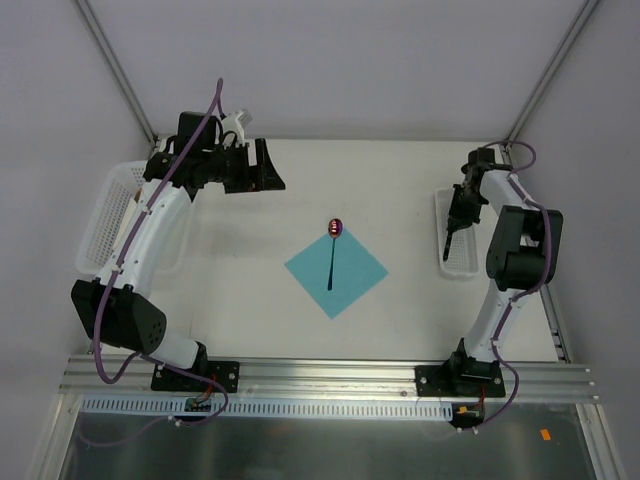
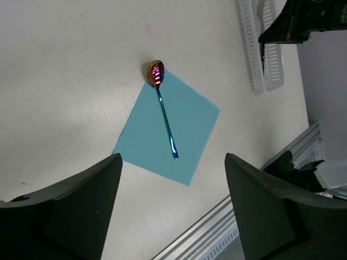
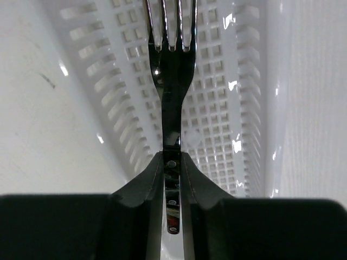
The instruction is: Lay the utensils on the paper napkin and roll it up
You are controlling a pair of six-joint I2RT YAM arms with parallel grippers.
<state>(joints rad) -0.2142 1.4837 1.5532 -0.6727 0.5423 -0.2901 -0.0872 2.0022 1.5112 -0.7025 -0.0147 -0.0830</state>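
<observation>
**A:** Looking at the table (image 1: 230, 300), where's the teal napkin (image 2: 192, 127)?

**B:** Dead centre. The spoon (image 2: 165, 116) lies on it, bowl poking past the 12 o'clock corner.

**A:** Grippers?

**B:** Left gripper (image 1: 268, 168) hangs at 10 o'clock, jaws wide, nothing in them. Right gripper (image 3: 172, 160) at 3 o'clock is down in the white basket (image 3: 227, 108), pinching a fork (image 3: 172, 81) by its handle.
</observation>
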